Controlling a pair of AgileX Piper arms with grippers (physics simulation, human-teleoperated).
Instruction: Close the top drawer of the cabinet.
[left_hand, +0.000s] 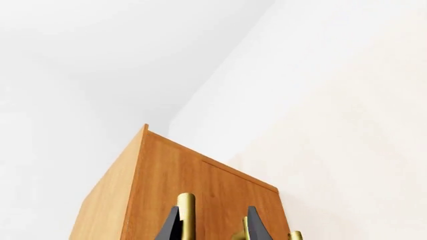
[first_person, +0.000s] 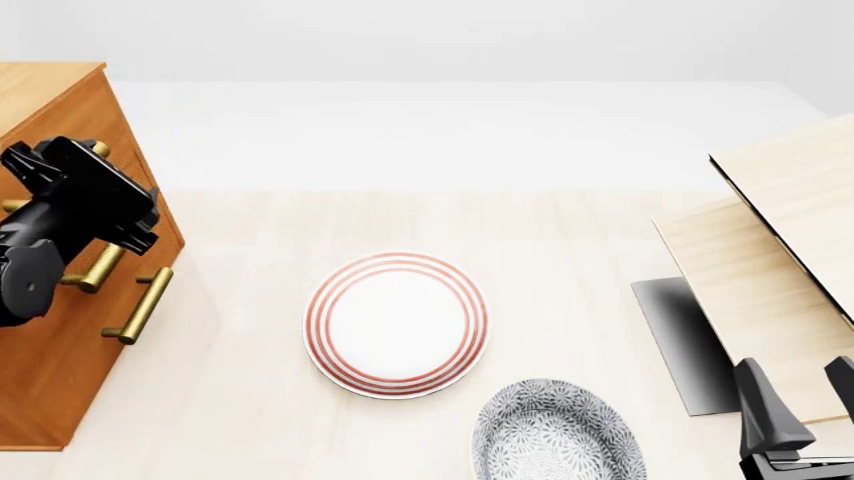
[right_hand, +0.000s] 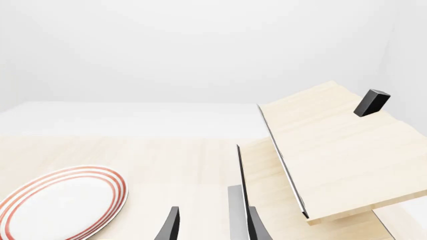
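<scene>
The cabinet (first_person: 54, 330) stood at the table's (first_person: 561, 240) far left: orange-brown wood, flat top, boxy. The top drawer (left_hand: 200, 195) front carried a brass bar handle (left_hand: 186, 215); a matching handle (first_person: 138, 305) sat lower. The left gripper (left_hand: 214, 227) was at the drawer front, its dark fingers (left_hand: 172, 225) apart around that handle. The right gripper (right_hand: 213, 227) hung open over bare table, beside pale wood panels (right_hand: 333, 155). A red-ringed white plate (first_person: 396, 323) lay mid-table, a grey patterned bowl (first_person: 558, 435) near it; I couldn't see anything in either.
</scene>
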